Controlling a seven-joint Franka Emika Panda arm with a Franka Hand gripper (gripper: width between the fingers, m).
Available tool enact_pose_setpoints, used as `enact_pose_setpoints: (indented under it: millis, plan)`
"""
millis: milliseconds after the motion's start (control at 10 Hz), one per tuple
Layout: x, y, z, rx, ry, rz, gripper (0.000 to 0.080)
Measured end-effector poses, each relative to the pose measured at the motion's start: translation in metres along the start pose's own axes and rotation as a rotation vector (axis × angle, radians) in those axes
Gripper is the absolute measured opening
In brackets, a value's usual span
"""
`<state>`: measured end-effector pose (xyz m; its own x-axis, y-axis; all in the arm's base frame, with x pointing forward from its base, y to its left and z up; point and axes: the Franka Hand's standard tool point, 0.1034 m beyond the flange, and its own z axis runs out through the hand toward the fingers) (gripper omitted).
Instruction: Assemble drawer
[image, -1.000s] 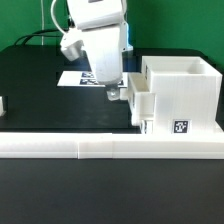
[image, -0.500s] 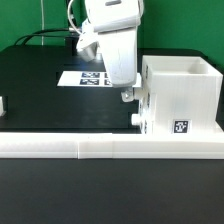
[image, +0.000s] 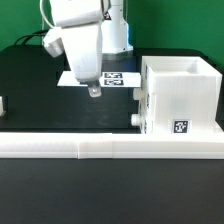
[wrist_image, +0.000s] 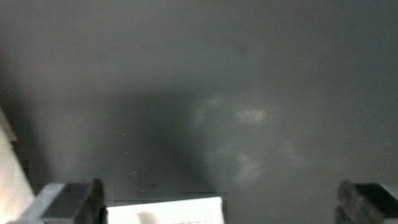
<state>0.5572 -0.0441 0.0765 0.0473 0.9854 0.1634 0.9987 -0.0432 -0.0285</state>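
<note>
The gripper (image: 93, 89) hangs over the black table (image: 40, 95), near the marker board (image: 118, 79) and apart from the drawer (image: 180, 95) on the exterior view's right. In the wrist view its fingers (wrist_image: 71, 203) stand spread wide with nothing but dark tabletop and a corner of the marker board between them — empty-handed. The drawer housing sits against the low white border wall (image: 100, 148), with its trays shut and only two knobs poking out of its side. At the exterior view's far left edge a small white piece (image: 2, 104) is barely in view. The risk from here, as I judge it: a low sweep back toward the housing clips a knob and skews its tray — or the fingers snag the marker board's edge.
</note>
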Motion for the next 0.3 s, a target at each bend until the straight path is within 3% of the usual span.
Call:
enact_pose_setpoints:
  millis: [100,300]
  plan:
    - [-0.0011,-0.0024,-0.0038,-0.044,-0.013,0.007,0.0649]
    - [-0.0011,-0.0051,0.0003,-0.029,-0.01,0.008,0.0649]
